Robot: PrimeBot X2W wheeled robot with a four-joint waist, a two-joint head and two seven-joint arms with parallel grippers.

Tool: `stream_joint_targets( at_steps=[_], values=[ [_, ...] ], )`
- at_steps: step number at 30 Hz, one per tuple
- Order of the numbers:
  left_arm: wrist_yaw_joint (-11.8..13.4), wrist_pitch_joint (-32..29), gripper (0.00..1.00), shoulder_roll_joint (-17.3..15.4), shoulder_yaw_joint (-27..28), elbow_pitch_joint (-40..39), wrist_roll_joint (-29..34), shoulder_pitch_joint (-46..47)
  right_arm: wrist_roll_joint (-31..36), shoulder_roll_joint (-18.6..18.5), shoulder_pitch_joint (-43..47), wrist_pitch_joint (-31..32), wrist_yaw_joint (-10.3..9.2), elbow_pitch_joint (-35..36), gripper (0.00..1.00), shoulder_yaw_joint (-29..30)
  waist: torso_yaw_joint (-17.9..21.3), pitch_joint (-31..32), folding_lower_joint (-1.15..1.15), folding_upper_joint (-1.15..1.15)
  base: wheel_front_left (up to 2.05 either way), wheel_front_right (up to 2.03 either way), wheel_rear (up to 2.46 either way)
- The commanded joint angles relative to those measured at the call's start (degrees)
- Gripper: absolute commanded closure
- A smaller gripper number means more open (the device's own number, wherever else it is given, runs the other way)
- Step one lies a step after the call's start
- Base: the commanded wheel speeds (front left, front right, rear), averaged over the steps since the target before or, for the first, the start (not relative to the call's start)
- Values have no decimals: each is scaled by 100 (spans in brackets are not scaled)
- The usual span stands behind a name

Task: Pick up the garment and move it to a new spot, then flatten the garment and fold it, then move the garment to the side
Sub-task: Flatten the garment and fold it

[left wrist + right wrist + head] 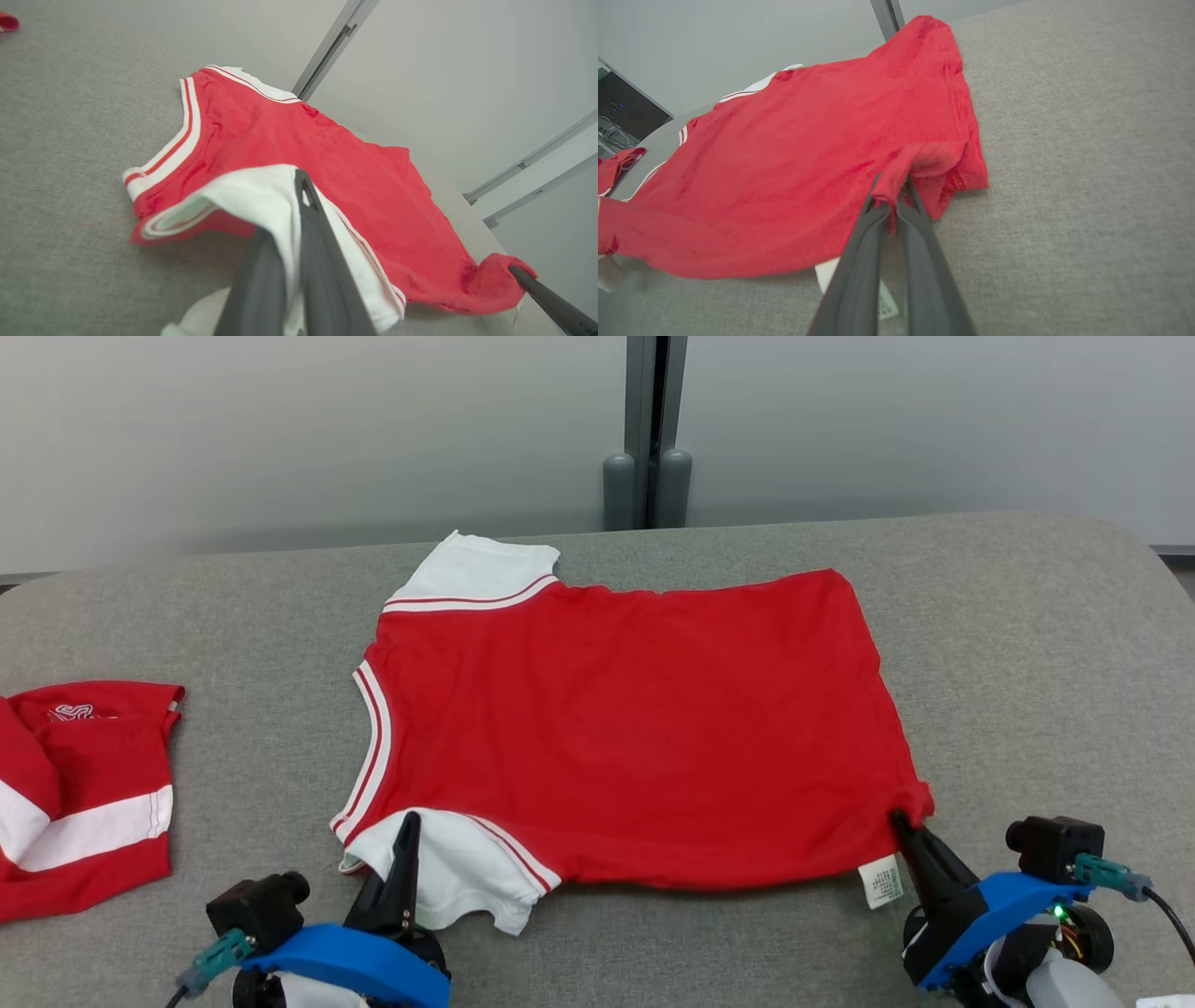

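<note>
The garment (635,728) is a red T-shirt with white sleeves, spread flat on the grey table (1027,644), collar to the left and hem to the right. My left gripper (409,823) is shut on the near white sleeve (261,196), which is pinched between its dark fingers (322,261). At the near right hem corner (924,163) my right gripper (898,818) is shut on a bunch of red cloth. The same garment (794,154) stretches away to the left in the right wrist view. A white care label (881,881) sticks out by that corner.
A second red and white garment (84,784) lies folded at the table's left edge. Behind the table stands a pale wall with a grey post (649,439). Bare grey table surface lies right of the shirt and along the front edge.
</note>
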State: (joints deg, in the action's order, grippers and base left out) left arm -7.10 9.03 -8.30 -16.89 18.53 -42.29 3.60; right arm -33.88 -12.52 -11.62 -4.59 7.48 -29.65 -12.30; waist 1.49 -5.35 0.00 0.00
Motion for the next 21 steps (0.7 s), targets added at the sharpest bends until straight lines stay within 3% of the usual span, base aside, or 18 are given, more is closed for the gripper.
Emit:
stream_joint_targets(
  at_steps=[1, 16, 17, 18, 19, 20, 21],
  values=[
    [-35, -16, 100, -39, -1, 66, -25, 191, 21, -14, -167, 16, 2, -56, 100, -14, -11, -48, 0, 0, 0, 0, 0],
    [-54, -42, 100, -294, -488, 1327, -202, 1970, -11, 41, -1770, -148, 3, -1321, 100, -386, 66, -698, 0, 0, 0, 0, 0],
    [-54, -60, 100, -316, -555, 1447, -200, 2059, -24, 48, -1851, -198, 3, -1407, 75, -416, 69, -716, 0, 0, 0, 0, 0],
    [-54, -15, 100, -331, -603, 1529, -198, 2165, -37, 57, -1922, -247, 3, -1491, 2, -454, 74, -741, 0, 0, 0, 0, 0],
    [-54, 44, 84, -343, -640, 1626, -226, 2257, -55, 82, -1978, -312, 2, -1554, 0, -488, 82, -754, 0, 0, 0, 0, 0],
    [-55, 107, 38, -360, -688, 1706, -231, 2326, -55, 83, -2023, -383, 3, -1610, 0, -520, 90, -767, 0, 0, 0, 0, 0],
    [-55, 172, 0, -374, -731, 1797, -222, 2385, -68, 62, -2082, -455, 3, -1664, 0, -555, 91, -774, 0, 0, 0, 0, 0]
  ],
)
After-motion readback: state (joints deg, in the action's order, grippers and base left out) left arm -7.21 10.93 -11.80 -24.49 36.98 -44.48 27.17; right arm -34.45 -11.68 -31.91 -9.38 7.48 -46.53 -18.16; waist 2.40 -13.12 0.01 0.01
